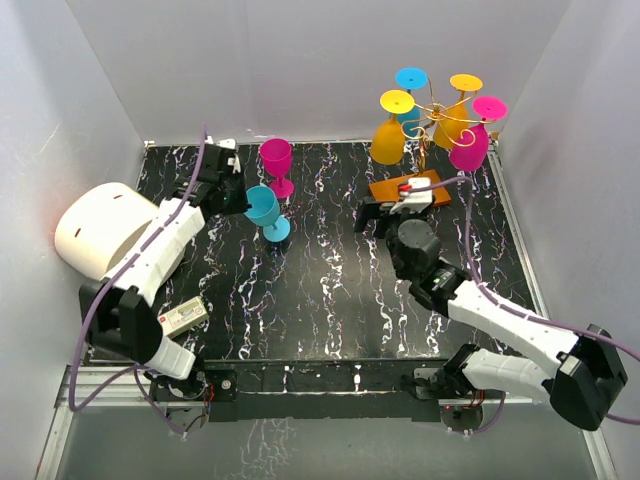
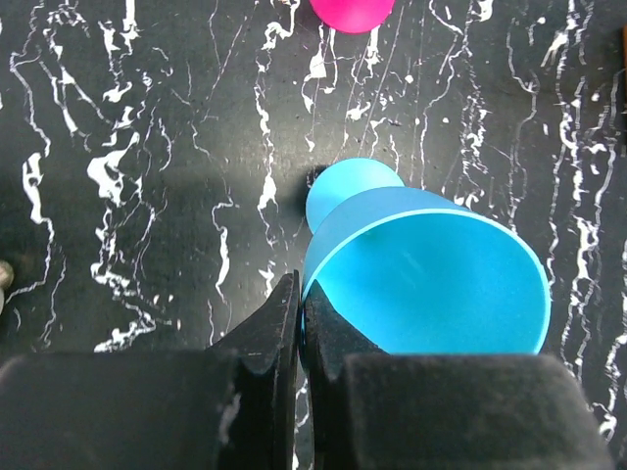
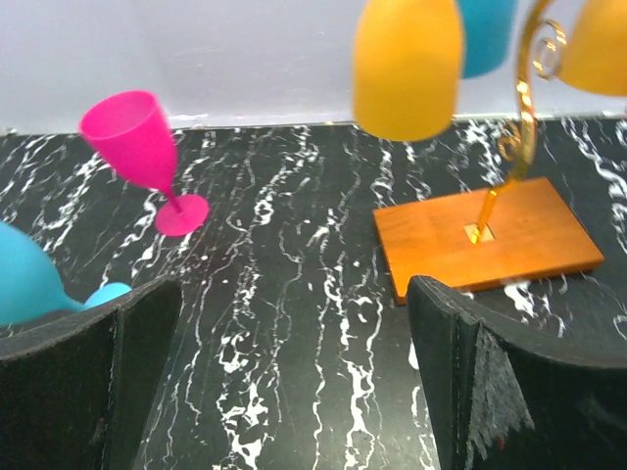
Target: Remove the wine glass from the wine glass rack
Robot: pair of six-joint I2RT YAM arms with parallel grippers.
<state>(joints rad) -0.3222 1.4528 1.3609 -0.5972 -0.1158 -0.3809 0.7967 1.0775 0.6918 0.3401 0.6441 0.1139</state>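
**Overhead and wrist views of a black, white-veined marbled tabletop [image 1: 330, 290] enclosed by white walls.** The left gripper [image 2: 302, 294] has its jaws pressed together on the rim of a turquoise plastic wine glass [image 2: 431, 284], which is off the rack at left centre. Its bowl hides the stem in the left wrist view, and whether its round foot rests on the tabletop cannot be told. The wine glass rack [image 3: 490, 245], a thin gold wire stand with spiral arms on a flat orange rectangular base [image 1: 438, 182], stands at the right rear. It carries four inverted glasses: yellow [image 1: 387, 140], turquoise [image 1: 411, 78], amber [image 1: 452, 122] and magenta [image 1: 470, 148]. In the right wrist view their bowls are cut off by the upper edge. The right gripper [image 3: 294, 392] hangs near the base with its jaws spread wide and nothing between them; from overhead it partly covers the base's near edge. A magenta plastic wine glass [image 1: 277, 160] stands upright just behind the turquoise one, apart from it. A white domed object [image 1: 95, 228] lies at the left edge, partly covered by the left arm. A small boxed item [image 1: 185, 317] near that arm's base is too small to identify.
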